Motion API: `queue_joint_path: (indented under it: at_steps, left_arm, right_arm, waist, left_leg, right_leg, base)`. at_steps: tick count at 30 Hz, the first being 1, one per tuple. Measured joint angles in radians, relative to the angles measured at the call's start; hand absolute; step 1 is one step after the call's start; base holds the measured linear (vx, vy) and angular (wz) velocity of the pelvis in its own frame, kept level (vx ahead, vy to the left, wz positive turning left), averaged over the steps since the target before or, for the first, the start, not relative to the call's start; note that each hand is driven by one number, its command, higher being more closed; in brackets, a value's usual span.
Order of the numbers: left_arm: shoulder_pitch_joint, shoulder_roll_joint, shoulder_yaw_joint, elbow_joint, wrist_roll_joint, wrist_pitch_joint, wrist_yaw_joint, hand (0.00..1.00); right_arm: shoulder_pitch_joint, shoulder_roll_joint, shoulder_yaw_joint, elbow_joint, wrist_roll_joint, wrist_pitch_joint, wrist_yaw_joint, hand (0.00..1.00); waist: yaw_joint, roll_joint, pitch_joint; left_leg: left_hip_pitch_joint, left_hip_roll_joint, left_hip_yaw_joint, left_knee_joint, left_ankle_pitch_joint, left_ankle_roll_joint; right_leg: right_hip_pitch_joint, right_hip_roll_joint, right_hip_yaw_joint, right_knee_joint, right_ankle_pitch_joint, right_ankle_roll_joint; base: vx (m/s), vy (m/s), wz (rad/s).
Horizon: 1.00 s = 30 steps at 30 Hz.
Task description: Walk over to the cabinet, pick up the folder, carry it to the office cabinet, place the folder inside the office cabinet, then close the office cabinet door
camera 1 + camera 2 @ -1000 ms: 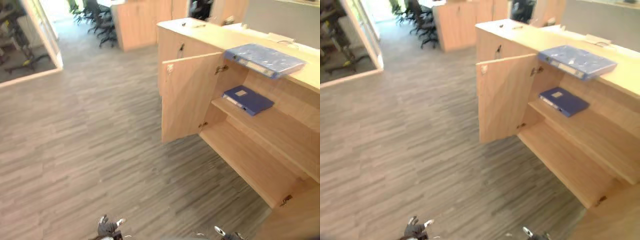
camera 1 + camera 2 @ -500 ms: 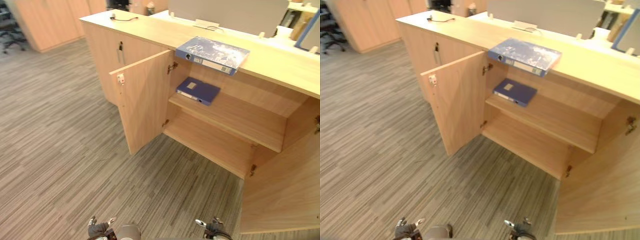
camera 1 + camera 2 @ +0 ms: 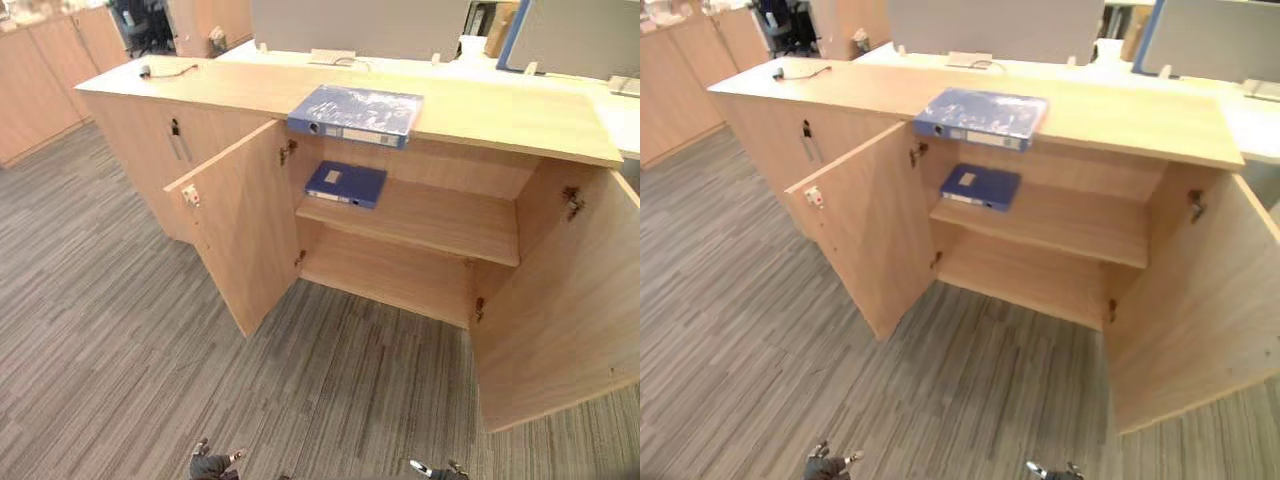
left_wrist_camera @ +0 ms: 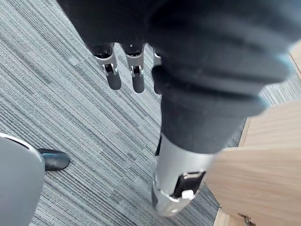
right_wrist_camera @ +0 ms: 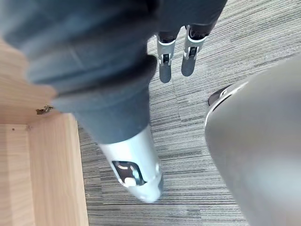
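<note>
A wooden office cabinet point(image 3: 500, 112) stands ahead with both doors swung open: the left door point(image 3: 240, 225) and the right door point(image 3: 565, 300). On its top lies a large mottled blue folder point(image 3: 355, 112), overhanging the front edge. A smaller dark blue folder point(image 3: 345, 184) lies flat on the upper shelf point(image 3: 440, 220) inside; the lower shelf is bare. My left hand point(image 4: 124, 70) hangs at my side over the carpet, fingers straight and holding nothing. My right hand point(image 5: 176, 56) hangs the same way, open and far from either folder.
Grey striped carpet point(image 3: 100, 330) spreads between me and the cabinet. A black cable point(image 3: 170, 71) lies on the cabinet top at the left. Grey partitions point(image 3: 360, 25) rise behind it. More wooden cabinets point(image 3: 40, 70) stand at the far left.
The camera has swung round: the cabinet now faces me squarely and its right door is in full view. The folders have not moved, and both hands still hang low.
</note>
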State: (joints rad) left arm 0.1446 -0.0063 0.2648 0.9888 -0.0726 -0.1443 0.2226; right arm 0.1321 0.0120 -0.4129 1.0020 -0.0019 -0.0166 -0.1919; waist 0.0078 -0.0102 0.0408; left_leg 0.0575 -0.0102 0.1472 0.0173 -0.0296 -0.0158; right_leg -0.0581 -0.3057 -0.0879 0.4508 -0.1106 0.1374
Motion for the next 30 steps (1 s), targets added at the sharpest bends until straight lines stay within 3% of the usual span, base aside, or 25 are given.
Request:
queue_joint_path:
  at_steps: [2,3,4,5,7,9,11,12,14,15,17,20,22,23,25,27,28,30]
  left_arm:
    - [0.000,-0.011,0.009,0.000,0.003,0.001,-0.012,0.00]
    - [0.003,-0.017,0.011,0.000,0.005,0.004,-0.016,0.00]
    - [0.003,-0.020,0.014,-0.001,0.008,0.007,-0.018,0.00]
    - [0.003,-0.026,0.035,-0.004,0.017,0.010,-0.024,0.00]
    - [0.001,-0.031,0.059,-0.009,0.038,0.010,-0.030,0.00]
    - [-0.011,-0.030,0.058,-0.008,0.060,0.014,-0.034,0.00]
    - [-0.024,-0.027,0.057,-0.006,0.063,0.020,-0.035,0.00]
    - [-0.033,-0.024,0.061,-0.008,0.064,0.020,-0.035,0.00]
    - [-0.037,-0.014,0.082,-0.001,0.074,0.022,-0.035,0.00]
    - [-0.040,-0.036,0.101,0.000,0.079,0.028,-0.036,0.00]
    - [-0.040,-0.055,0.119,0.000,0.081,0.029,-0.036,0.00]
    - [-0.034,-0.058,0.130,-0.006,0.078,0.030,-0.036,0.00]
    - [-0.033,-0.057,0.124,-0.028,0.080,0.036,-0.038,0.00]
    - [-0.033,-0.054,0.122,-0.038,0.081,0.039,-0.040,0.00]
    - [-0.027,-0.040,0.074,-0.095,0.081,0.043,-0.053,0.00]
    - [-0.022,-0.034,0.004,-0.145,0.082,0.040,-0.054,0.00]
    - [-0.028,-0.035,-0.025,-0.152,0.096,0.039,-0.056,0.00]
    - [-0.044,-0.033,-0.042,-0.157,0.107,0.036,-0.057,0.00]
  right_arm:
    - [0.001,-0.008,0.002,-0.040,-0.001,0.003,0.008,0.00]
    - [0.004,-0.010,0.006,-0.061,0.000,0.003,0.011,0.00]
    - [0.005,-0.009,0.007,-0.067,0.001,0.002,0.012,0.00]
    - [0.007,-0.009,0.020,-0.073,0.002,-0.003,0.012,0.00]
    - [0.009,-0.006,0.034,-0.082,0.002,-0.012,0.013,0.00]
    - [-0.005,-0.007,0.044,-0.075,0.001,-0.020,0.013,0.00]
    - [-0.013,-0.004,0.044,-0.068,0.000,-0.022,0.013,0.00]
    - [-0.017,0.002,0.044,-0.067,-0.001,-0.022,0.013,0.00]
    - [-0.013,0.009,0.041,-0.063,-0.006,-0.016,0.015,0.00]
    - [-0.014,-0.001,0.043,-0.064,-0.019,-0.013,0.015,0.00]
    - [-0.022,-0.004,0.044,-0.062,-0.022,-0.012,0.015,0.00]
    - [-0.021,0.003,0.050,-0.060,-0.022,-0.011,0.015,0.00]
    - [-0.019,0.005,0.053,-0.056,-0.017,-0.012,0.013,0.00]
    - [-0.019,0.007,0.057,-0.056,-0.016,-0.013,0.013,0.00]
    - [-0.019,0.010,0.065,-0.054,-0.005,-0.012,0.005,0.00]
    - [-0.020,0.010,0.083,-0.054,0.002,-0.011,-0.002,0.00]
    - [-0.025,0.011,0.086,-0.053,0.002,-0.007,-0.006,0.00]
    - [-0.042,0.011,0.085,-0.044,0.002,-0.004,-0.007,0.00]
  waist:
    - [-0.004,0.016,0.016]
    - [-0.013,0.024,0.021]
    - [-0.017,0.025,0.021]
    - [-0.016,0.024,0.023]
    - [-0.017,0.020,0.035]
    - [-0.022,0.021,0.049]
    - [-0.022,0.027,0.058]
    - [-0.021,0.019,0.078]
    - [-0.020,-0.007,0.087]
    - [-0.019,0.010,0.086]
    - [-0.013,0.030,0.077]
    - [-0.016,0.031,0.069]
    - [-0.026,0.038,0.062]
    - [-0.025,0.040,0.061]
    - [-0.015,0.036,0.069]
    - [-0.010,0.033,0.072]
    - [-0.008,0.030,0.074]
    - [0.000,0.020,0.082]
  left_leg:
    - [0.032,-0.003,0.008,-0.004,-0.007,0.006]
    - [0.054,-0.004,0.008,-0.017,-0.011,0.004]
    - [0.065,-0.003,0.008,-0.025,-0.011,0.004]
    - [0.082,-0.001,0.010,-0.034,-0.011,0.004]
    - [0.087,0.004,0.041,-0.028,-0.014,0.008]
    - [0.098,0.036,0.067,-0.024,-0.022,0.020]
    - [0.084,0.071,0.075,-0.003,-0.037,0.006]
    - [0.084,0.089,0.082,0.011,-0.051,-0.013]
    - [0.090,0.079,0.075,0.028,-0.072,-0.039]
    - [0.097,0.091,0.071,0.036,-0.086,-0.027]
    - [0.109,0.120,0.063,0.036,-0.095,-0.048]
    - [0.117,0.193,0.046,0.084,-0.145,-0.075]
    - [0.040,0.272,0.030,0.297,-0.207,-0.112]
    - [0.000,0.290,0.025,0.390,-0.218,-0.114]
    - [-0.176,0.345,0.016,0.873,-0.223,-0.119]
    - [-0.236,0.344,0.079,0.996,-0.237,-0.094]
    - [-0.274,0.332,0.110,0.978,-0.252,-0.069]
    - [-0.327,0.303,0.144,0.855,-0.273,-0.053]
  right_leg:
    - [-0.125,-0.005,0.050,0.233,0.068,-0.104]
    - [-0.174,-0.001,0.065,0.323,0.135,-0.193]
    - [-0.185,0.002,0.065,0.343,0.161,-0.213]
    - [-0.197,0.004,0.064,0.354,0.190,-0.207]
    - [-0.209,-0.002,0.050,0.364,0.188,-0.191]
    - [-0.206,-0.005,-0.074,0.338,0.045,-0.114]
    - [-0.192,0.025,-0.181,0.250,-0.018,-0.080]
    - [-0.157,0.055,-0.255,0.107,-0.026,-0.077]
    - [-0.100,0.068,-0.283,-0.030,-0.017,-0.122]
    - [-0.093,0.085,-0.294,-0.032,-0.042,-0.123]
    - [-0.098,0.113,-0.294,-0.001,-0.085,-0.133]
    - [-0.059,0.173,-0.326,0.003,-0.157,-0.138]
    - [0.015,0.236,-0.359,-0.062,-0.165,-0.150]
    - [0.034,0.247,-0.365,-0.080,-0.165,-0.150]
    - [0.140,0.272,-0.359,-0.150,-0.165,-0.159]
    - [0.210,0.258,-0.339,-0.192,-0.165,-0.158]
    - [0.230,0.237,-0.330,-0.202,-0.164,-0.155]
    - [0.247,0.187,-0.316,-0.197,-0.163,-0.152]
  base:
    - [-0.10,0.046,-0.22]
    - [-0.08,0.048,-0.14]
    - [-0.07,0.060,-0.26]
    - [-0.05,0.050,-0.42]
    - [-0.06,0.020,-0.53]
    - [0.01,-0.055,-0.56]
    - [0.07,-0.169,-0.37]
    - [0.10,-0.249,-0.20]
    - [0.15,-0.304,0.01]
    - [0.17,-0.266,0.02]
    - [0.18,-0.225,-0.10]
    - [0.23,-0.245,0.14]
    - [0.37,-0.246,0.28]
    - [0.34,-0.156,0.17]
    - [0.43,-0.036,-0.17]
    - [0.39,0.106,-0.29]
    - [0.33,0.212,-0.32]
    - [0.28,0.254,-0.26]
